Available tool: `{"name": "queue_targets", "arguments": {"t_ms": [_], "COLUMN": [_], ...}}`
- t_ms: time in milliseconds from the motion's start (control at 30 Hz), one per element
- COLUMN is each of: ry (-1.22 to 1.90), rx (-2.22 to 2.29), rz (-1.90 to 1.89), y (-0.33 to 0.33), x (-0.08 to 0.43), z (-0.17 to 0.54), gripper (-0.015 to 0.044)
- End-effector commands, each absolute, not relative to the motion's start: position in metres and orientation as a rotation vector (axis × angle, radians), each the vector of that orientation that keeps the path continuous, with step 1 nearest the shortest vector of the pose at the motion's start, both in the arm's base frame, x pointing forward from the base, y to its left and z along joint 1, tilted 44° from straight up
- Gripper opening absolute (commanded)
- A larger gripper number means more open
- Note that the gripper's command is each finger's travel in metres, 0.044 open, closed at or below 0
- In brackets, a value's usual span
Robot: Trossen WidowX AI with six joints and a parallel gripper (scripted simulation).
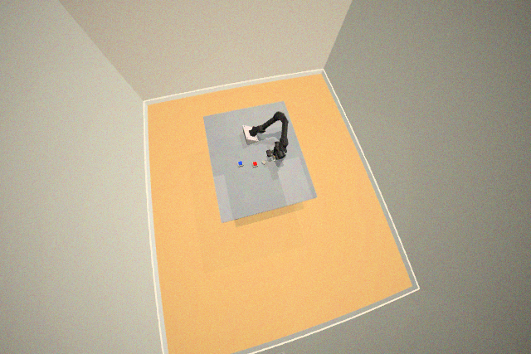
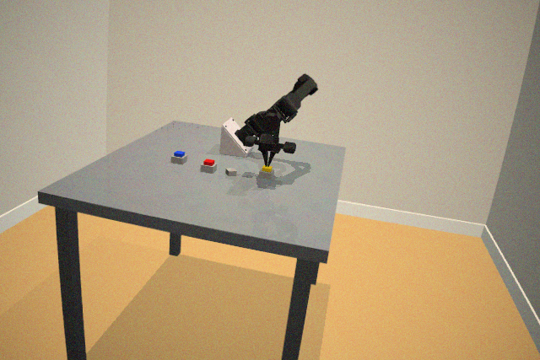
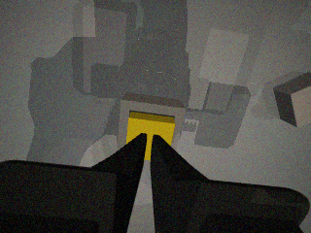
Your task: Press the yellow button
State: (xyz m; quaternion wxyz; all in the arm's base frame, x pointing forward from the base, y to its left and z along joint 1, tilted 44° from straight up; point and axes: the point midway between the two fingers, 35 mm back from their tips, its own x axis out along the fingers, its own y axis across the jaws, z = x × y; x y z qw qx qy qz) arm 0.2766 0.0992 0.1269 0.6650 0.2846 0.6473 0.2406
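Note:
The yellow button (image 2: 267, 169) (image 3: 152, 126) sits on a grey base on the table. My gripper (image 2: 267, 166) (image 3: 149, 140) is shut and empty, pointing down, with its fingertips right at the top of the yellow button. Whether the tips touch it or hover just above it, I cannot tell. The yellow cap stands raised above its base in the exterior view. In the top view the button is mostly hidden by the gripper.
A red button (image 1: 255, 163) (image 2: 208, 162) and a blue button (image 1: 241, 163) (image 2: 179, 153) stand to the left in the exterior view. A small grey block (image 1: 263, 162) (image 2: 230, 171) (image 3: 302, 106) lies between the red and yellow buttons. The arm's white mount (image 2: 229, 140) is behind.

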Motion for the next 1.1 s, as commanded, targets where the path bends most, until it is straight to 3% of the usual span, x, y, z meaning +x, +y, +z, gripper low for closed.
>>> {"name": "queue_targets", "arguments": {"t_ms": [0,967,1067], "ry": [1.470,1.470,1.471], "rx": [0.651,0.650,0.649], "rz": [0.543,0.542,0.540], "y": [0.105,0.083,0.074], "x": [0.275,0.273,0.267], "z": [0.120,0.143,0.166], "gripper": [0.0020,0.0020,0.0099]}}
